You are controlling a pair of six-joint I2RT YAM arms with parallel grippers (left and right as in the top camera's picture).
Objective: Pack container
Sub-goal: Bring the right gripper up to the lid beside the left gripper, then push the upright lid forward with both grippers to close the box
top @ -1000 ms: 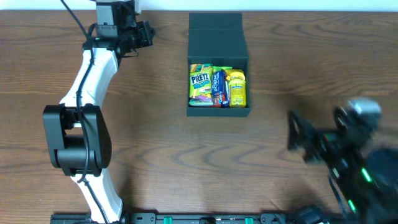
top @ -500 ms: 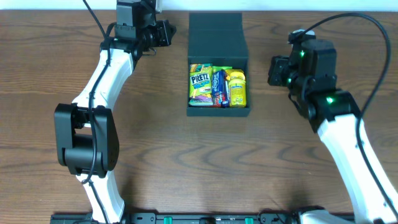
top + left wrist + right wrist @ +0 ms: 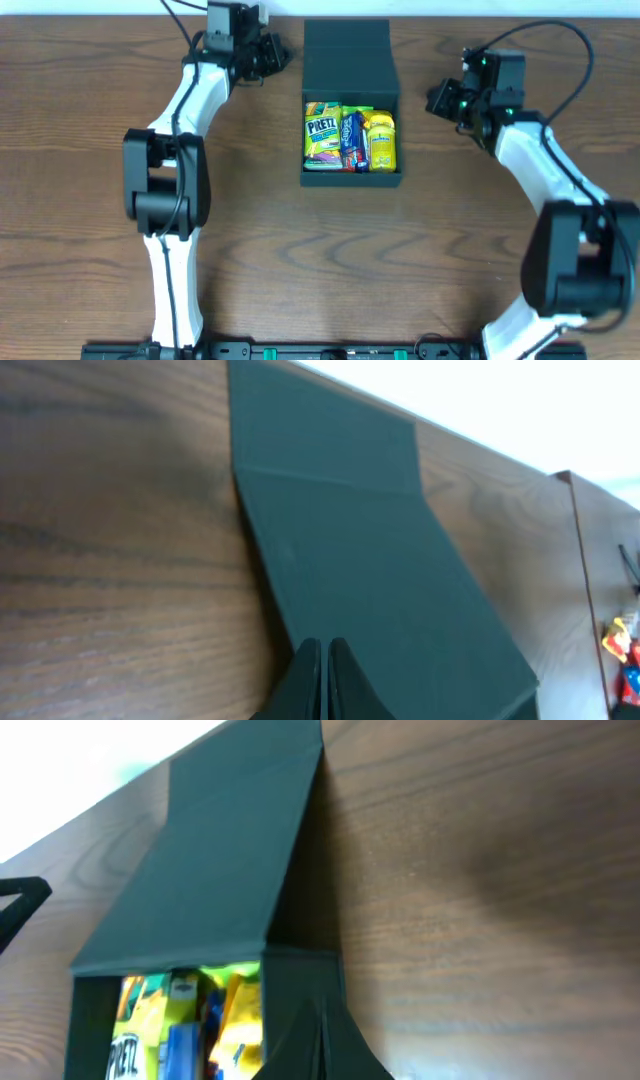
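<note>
Open tabletop (image 3: 350, 260) before the container (image 3: 350, 181); inside, snack packets (image 3: 350, 140) wall to wall; lid flap (image 3: 345, 45) behind.

The left packet (image 3: 321, 135) in the container (image 3: 345, 45) carries big blue letters on a pale panel reading "PRET", with a last letter that is unclear. The blue packet (image 3: 351, 140) beside it bears white lettering too small to read. Print on the yellow packet (image 3: 381, 142) is illegible.

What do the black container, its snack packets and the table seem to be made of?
The container: probably rigid cardboard, matte; it folds along straight creases. The snack packets: likely glossy plastic film, brightly printed. The table: wood or wood-look laminate, with visible grain.
</note>
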